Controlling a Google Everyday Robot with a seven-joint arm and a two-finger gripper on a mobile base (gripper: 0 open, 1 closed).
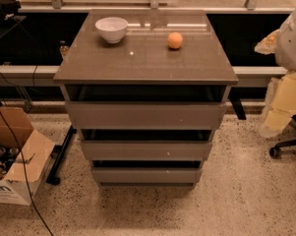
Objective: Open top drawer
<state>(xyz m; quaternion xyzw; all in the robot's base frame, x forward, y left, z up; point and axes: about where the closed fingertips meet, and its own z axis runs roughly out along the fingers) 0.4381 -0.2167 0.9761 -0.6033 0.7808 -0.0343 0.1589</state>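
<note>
The top drawer (pixel 145 115) is the uppermost and widest of three grey-brown handleless drawers in a cabinet at the centre of the camera view. Its flat front panel sits just under the glossy countertop (pixel 137 58), with a dark gap above it. The front stands about in line with the countertop's front edge, and none of its inside shows. The middle drawer (pixel 145 150) and the bottom drawer (pixel 145 175) lie below it. My gripper is in view at the right. A white rounded shape (pixel 292 38) at the right edge may be part of my arm.
A white bowl (pixel 111 29) and an orange (pixel 175 40) sit on the countertop. An open cardboard box (pixel 14 166) with cans stands on the floor at the left, with black cables beside it. Yellowish gripper fingers and a chair base (pixel 285 146) are at the right.
</note>
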